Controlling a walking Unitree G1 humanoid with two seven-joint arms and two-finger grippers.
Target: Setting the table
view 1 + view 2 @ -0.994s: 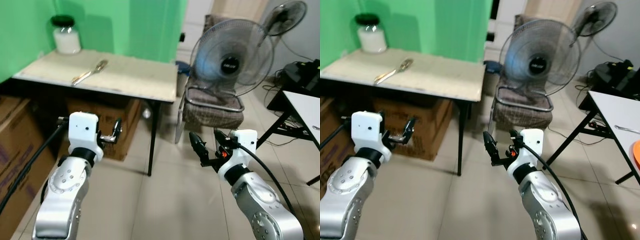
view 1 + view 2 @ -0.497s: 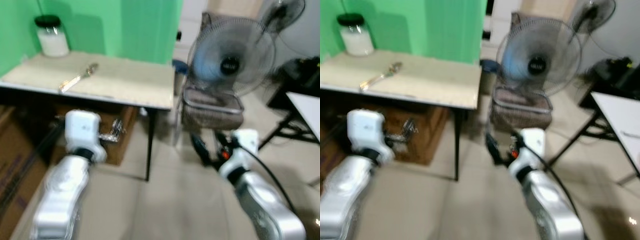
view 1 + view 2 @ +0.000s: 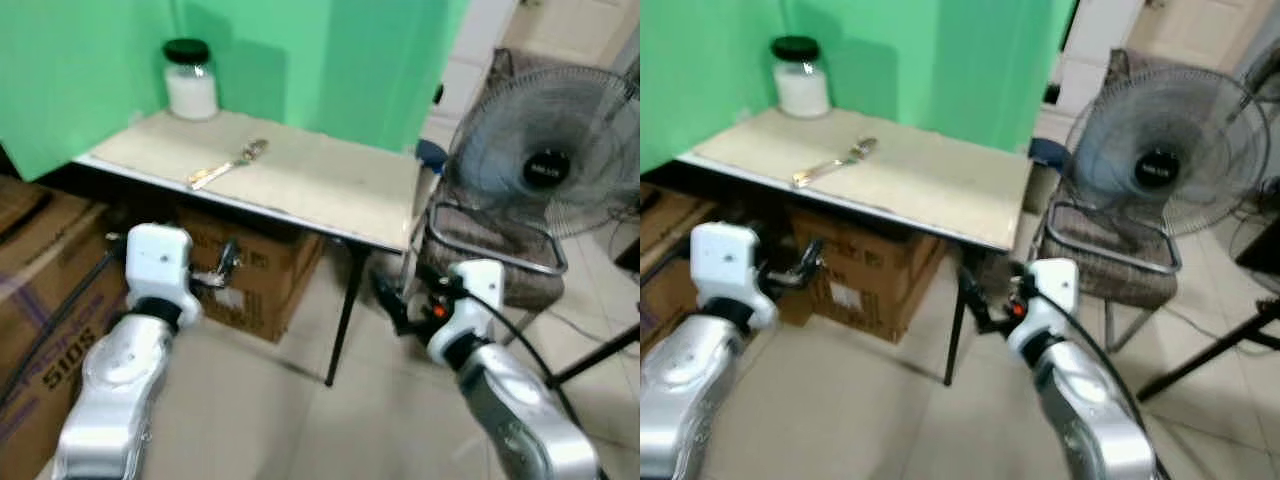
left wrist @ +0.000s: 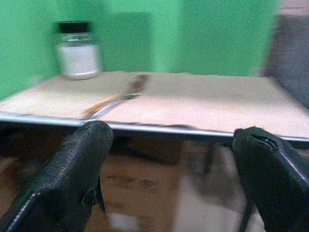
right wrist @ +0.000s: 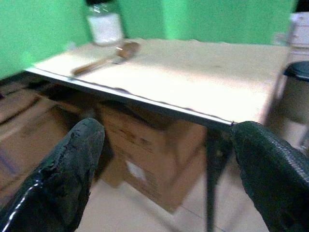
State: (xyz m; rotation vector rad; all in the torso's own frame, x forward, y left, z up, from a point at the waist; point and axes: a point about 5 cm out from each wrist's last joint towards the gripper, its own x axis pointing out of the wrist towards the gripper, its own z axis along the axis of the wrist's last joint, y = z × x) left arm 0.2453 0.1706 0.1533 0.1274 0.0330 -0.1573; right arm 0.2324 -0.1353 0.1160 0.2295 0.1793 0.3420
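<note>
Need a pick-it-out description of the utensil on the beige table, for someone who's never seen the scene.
Find the beige-topped table standing against the green wall. Toward its back corner stands a glass jar with a black lid; nearer the front edge lies the long shiny all-metal utensil. It is flat, slim and lies diagonally, unlike the upright jar.

left gripper point(image 3: 228, 262): raised forward, fingers apart | right gripper point(image 3: 392, 302): raised forward, fingers apart

Tabletop point(image 3: 330, 180) mostly bare, jar point(image 3: 189, 79) in far corner, utensil point(image 3: 228, 166) near front edge, boxes point(image 3: 250, 280) crowding underneath
</note>
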